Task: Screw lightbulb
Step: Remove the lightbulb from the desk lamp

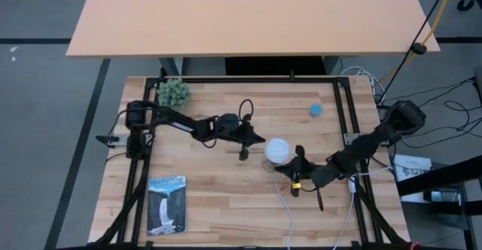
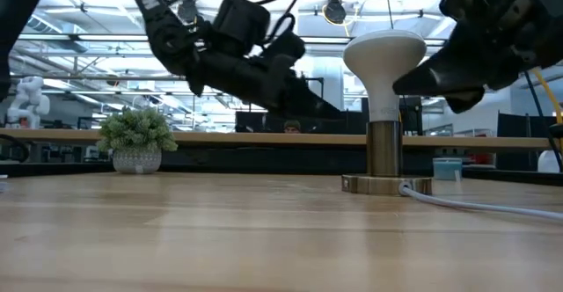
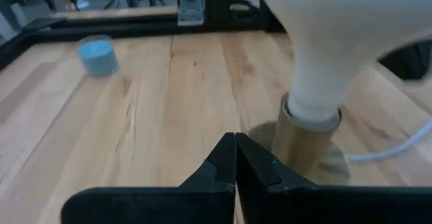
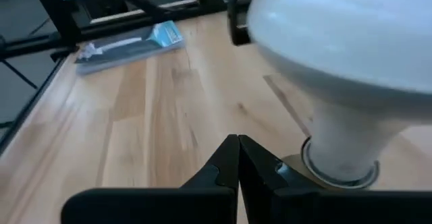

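The white lightbulb (image 1: 277, 150) stands upright at the middle of the table. Its narrow neck sits in a brass-coloured socket (image 2: 384, 156) on a round base disc (image 2: 387, 185). A white cord (image 2: 475, 202) runs from the disc. My left gripper (image 3: 235, 150) is shut and hangs just left of the bulb (image 1: 256, 140), pointing at the socket (image 3: 307, 140) a little above the table. My right gripper (image 4: 238, 153) is also shut. It hangs close to the socket (image 4: 337, 173) on the bulb's near right side (image 1: 282, 167), below the dome. Neither gripper shows any touch on bulb or socket.
A small potted plant (image 1: 174, 92) stands at the far left. A blue object (image 1: 316, 110) lies at the far right, and a flat packet (image 1: 166, 205) lies at the near left. The white cord (image 1: 286, 205) trails to the near edge. Black frame rails (image 1: 339, 107) border the table.
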